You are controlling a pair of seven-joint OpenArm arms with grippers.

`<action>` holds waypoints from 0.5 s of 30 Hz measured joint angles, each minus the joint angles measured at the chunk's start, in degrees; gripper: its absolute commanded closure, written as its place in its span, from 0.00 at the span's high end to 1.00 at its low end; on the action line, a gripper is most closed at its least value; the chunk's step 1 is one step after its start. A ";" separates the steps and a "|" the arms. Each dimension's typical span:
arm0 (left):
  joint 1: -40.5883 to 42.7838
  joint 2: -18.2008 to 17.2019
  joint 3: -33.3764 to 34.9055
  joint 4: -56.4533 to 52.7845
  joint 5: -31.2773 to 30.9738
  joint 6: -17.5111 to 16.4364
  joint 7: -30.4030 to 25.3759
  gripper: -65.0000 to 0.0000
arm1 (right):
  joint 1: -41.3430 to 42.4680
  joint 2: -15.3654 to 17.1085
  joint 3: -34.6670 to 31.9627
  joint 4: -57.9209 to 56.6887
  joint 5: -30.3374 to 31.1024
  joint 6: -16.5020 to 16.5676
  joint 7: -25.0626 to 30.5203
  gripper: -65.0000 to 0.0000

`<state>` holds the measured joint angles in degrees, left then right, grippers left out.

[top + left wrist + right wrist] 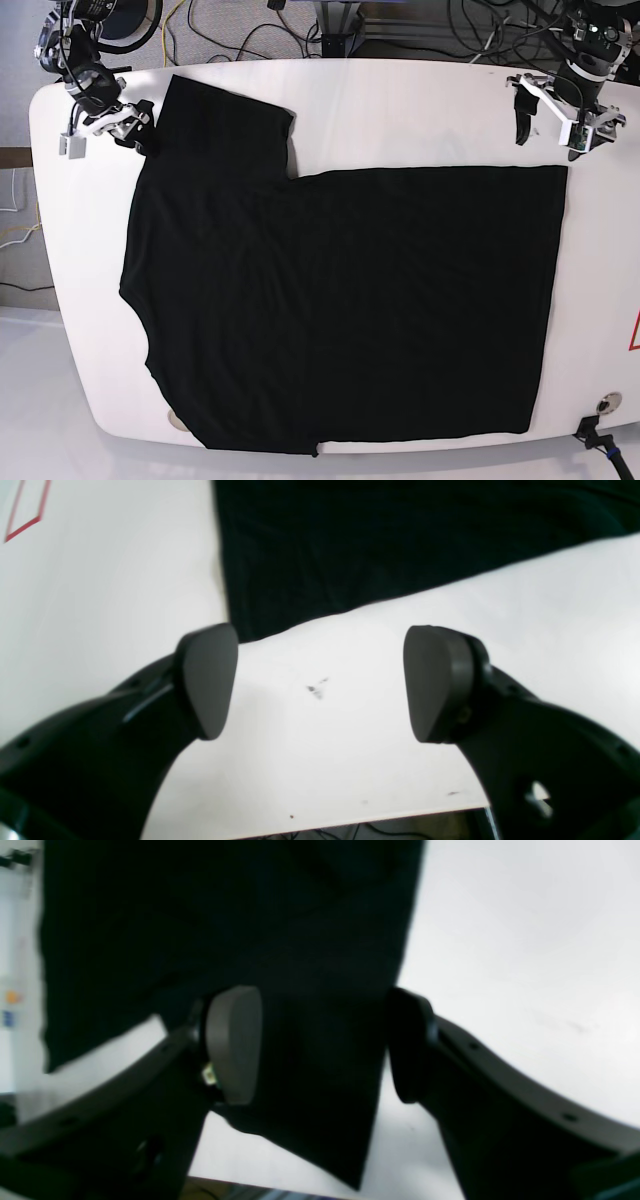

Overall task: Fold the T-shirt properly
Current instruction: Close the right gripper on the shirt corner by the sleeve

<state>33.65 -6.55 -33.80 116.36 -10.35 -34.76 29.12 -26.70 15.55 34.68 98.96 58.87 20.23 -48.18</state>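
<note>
The black T-shirt (350, 300) lies flat across the white table (420, 110), with one sleeve (225, 125) sticking out at the far left and its straight hem at the right. No print shows. My right gripper (112, 130) is open over the tip of that sleeve. In the right wrist view the black cloth (300, 940) lies under and between the open gripper's (322, 1045) jaws. My left gripper (548, 132) is open above bare table just beyond the shirt's far right corner. In the left wrist view the open left gripper (320, 685) is empty, with the shirt edge (375, 545) ahead.
A red tape outline is on the table by the right edge (633, 332) and shows in the left wrist view (25, 510). Cables lie beyond the far edge (330, 25). The table's edge is close behind the left gripper (375, 817). A small round fitting (603, 405) sits at the near right corner.
</note>
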 measured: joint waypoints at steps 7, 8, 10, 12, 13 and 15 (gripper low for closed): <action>-0.68 0.11 0.09 0.00 0.00 0.24 0.00 0.76 | -6.19 -3.50 0.52 -1.07 -1.11 0.44 -0.50 0.57; -0.98 0.00 0.02 0.00 0.00 0.20 0.00 0.76 | -6.60 -3.43 0.48 -1.51 -1.68 0.35 -0.44 0.57; -1.31 0.07 0.04 0.00 -0.02 0.17 -0.02 0.76 | -7.30 -2.82 0.55 -2.49 -1.33 0.39 0.46 0.57; -1.36 0.13 0.09 0.00 -0.17 0.17 -0.02 0.76 | -7.41 -2.71 0.59 -2.93 -1.14 0.44 0.59 0.57; -1.27 0.13 0.09 0.00 -0.11 0.17 -0.02 0.76 | -7.32 -2.75 0.59 -3.21 -0.50 0.44 0.57 0.57; -1.29 0.13 0.04 0.00 0.00 0.20 0.00 0.76 | -7.32 -2.86 0.48 -3.30 -0.52 0.48 0.59 0.56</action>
<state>32.36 -6.42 -33.76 116.36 -10.35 -34.57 29.12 -34.02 12.69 35.16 95.66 58.35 20.71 -47.59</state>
